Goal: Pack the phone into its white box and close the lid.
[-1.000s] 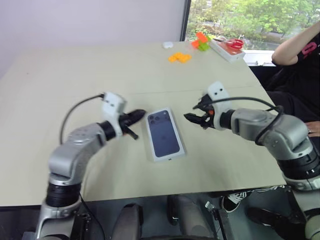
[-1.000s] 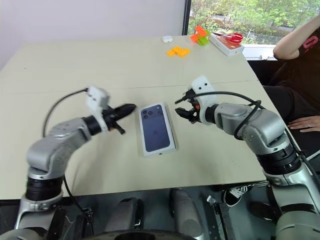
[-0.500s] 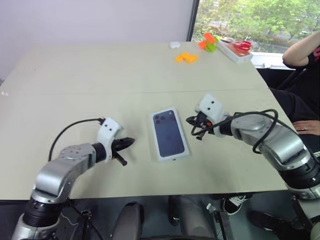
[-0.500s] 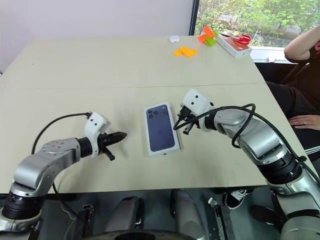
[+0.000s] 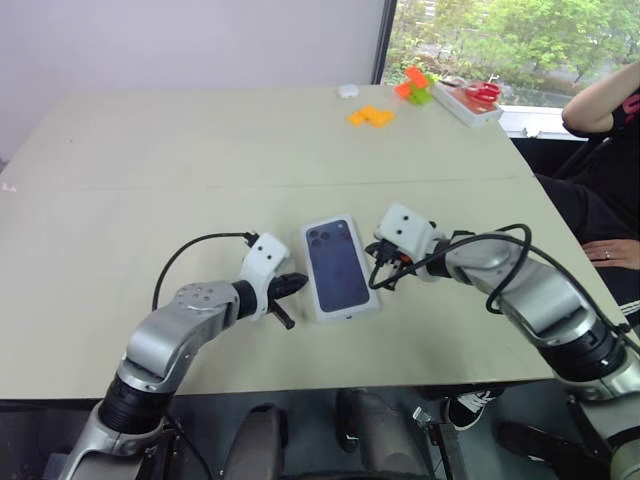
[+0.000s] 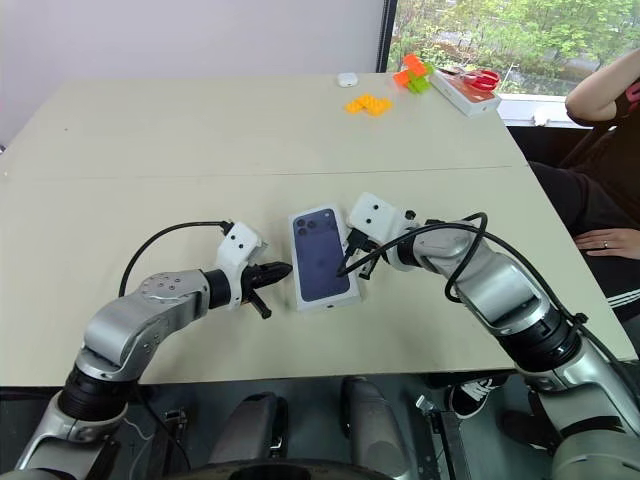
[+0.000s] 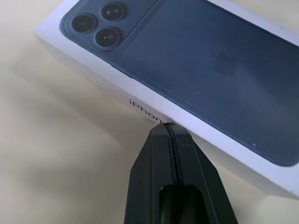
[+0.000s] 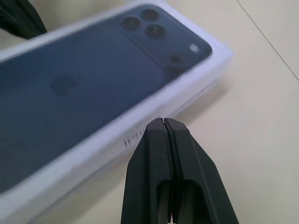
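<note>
The bench (image 5: 150, 160) carried the lid (image 5: 340, 268), seated closed near its front edge, phone picture facing up; contents were hidden. Its side wall read "iPhon". The left claw (image 5: 298, 282) and right claw (image 5: 378, 278), both pressed together, flanked its long sides.

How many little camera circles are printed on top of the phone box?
3, clustered at one corner of the lid: two side by side, one beside them. A smaller dot may hide nearby.

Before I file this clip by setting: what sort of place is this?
Probably an office or lab room: a plain beige table by a window onto trees, a seated person, and the lid between shut grippers.
</note>
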Controlling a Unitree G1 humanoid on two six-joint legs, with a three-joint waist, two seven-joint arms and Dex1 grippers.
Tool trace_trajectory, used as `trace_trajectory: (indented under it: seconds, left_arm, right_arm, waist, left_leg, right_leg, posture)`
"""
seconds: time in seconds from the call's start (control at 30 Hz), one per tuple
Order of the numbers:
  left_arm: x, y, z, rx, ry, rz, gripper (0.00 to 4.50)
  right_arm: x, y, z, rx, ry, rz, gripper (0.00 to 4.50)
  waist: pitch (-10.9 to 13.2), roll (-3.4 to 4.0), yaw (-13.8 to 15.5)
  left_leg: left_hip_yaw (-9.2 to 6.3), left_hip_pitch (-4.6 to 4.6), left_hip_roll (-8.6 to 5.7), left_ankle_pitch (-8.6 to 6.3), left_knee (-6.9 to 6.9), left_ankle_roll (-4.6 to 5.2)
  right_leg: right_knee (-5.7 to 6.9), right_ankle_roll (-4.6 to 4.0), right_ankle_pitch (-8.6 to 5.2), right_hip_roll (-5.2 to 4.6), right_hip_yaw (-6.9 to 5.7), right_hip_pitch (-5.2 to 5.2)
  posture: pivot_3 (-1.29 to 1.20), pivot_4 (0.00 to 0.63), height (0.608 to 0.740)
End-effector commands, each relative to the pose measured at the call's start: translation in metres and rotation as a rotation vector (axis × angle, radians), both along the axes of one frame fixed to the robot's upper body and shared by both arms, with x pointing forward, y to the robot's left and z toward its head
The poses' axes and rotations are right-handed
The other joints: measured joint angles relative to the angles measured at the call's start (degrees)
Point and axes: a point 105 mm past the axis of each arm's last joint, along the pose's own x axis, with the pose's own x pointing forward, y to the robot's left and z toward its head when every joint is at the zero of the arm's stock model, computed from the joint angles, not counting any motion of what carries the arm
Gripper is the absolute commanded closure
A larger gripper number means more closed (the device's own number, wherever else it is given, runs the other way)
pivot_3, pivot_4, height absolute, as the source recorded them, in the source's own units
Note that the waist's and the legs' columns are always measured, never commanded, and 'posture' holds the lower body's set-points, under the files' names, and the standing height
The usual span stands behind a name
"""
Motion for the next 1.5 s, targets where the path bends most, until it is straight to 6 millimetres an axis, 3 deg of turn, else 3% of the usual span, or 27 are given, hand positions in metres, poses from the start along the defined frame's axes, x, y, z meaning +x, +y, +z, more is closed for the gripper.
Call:
trace_trajectory:
  seconds: [0.03, 0.97, 1.23, 1.4, 1.5]
  left_arm:
    - [0.001, -0.008, 0.009, -0.016, -0.038, -0.014, 4.5]
    - [-0.002, -0.017, 0.026, -0.137, -0.058, -0.026, 4.5]
    - [-0.003, -0.005, 0.021, -0.114, -0.05, -0.008, 4.5]
    - [0.013, 0.007, 0.064, -0.32, -0.11, 0.047, 4.5]
    - [0.033, -0.002, 0.077, -0.31, -0.161, 0.079, 4.5]
  right_arm:
    - [0.0, 0.002, 0.007, 0.006, -0.029, 0.009, 4.47]
    - [0.002, 0.0, 0.002, 0.018, -0.019, -0.018, 4.47]
    - [0.003, -0.001, 0.006, 0.027, -0.036, -0.015, 4.47]
    - [-0.019, 0.001, 0.023, 0.125, -0.031, 0.096, 4.47]
    - [-0.037, -0.004, 0.009, 0.096, 0.033, 0.158, 4.47]
  waist:
    - [0.0, 0.0, 0.0]
    - [0.0, 0.0, 0.02]
    - [0.0, 0.0, -0.13]
    - [0.0, 0.0, 0.23]
    - [-0.01, -0.01, 0.63]
  left_leg:
    - [0.01, 0.0, 0.0, 0.0, 0.0, 0.0]
    - [0.0, 0.01, -0.02, 0.0, 0.02, 0.0]
    - [0.0, 0.02, -0.02, 0.0, 0.02, 0.0]
    - [-0.02, 0.0, -0.01, 0.0, 0.04, 0.0]
    - [-0.1, 0.0, -0.07, 0.0, 0.09, 0.0]
  right_leg:
    - [-0.01, 0.0, 0.0, 0.0, 0.0, 0.0]
    - [0.02, -0.09, 0.07, -0.02, 0.01, 0.03]
    - [0.02, -0.1, 0.08, -0.02, 0.01, 0.02]
    - [0.04, -0.09, 0.08, -0.02, -0.02, 0.02]
    - [0.01, -0.04, 0.08, -0.06, -0.09, 0.12]
  posture:
    - [0.0, 0.15, 0.73]
    - [0.0, 0.15, 0.73]
    - [0.0, 0.15, 0.73]
    - [0.0, 0.15, 0.73]
    - [0.0, 0.15, 0.73]
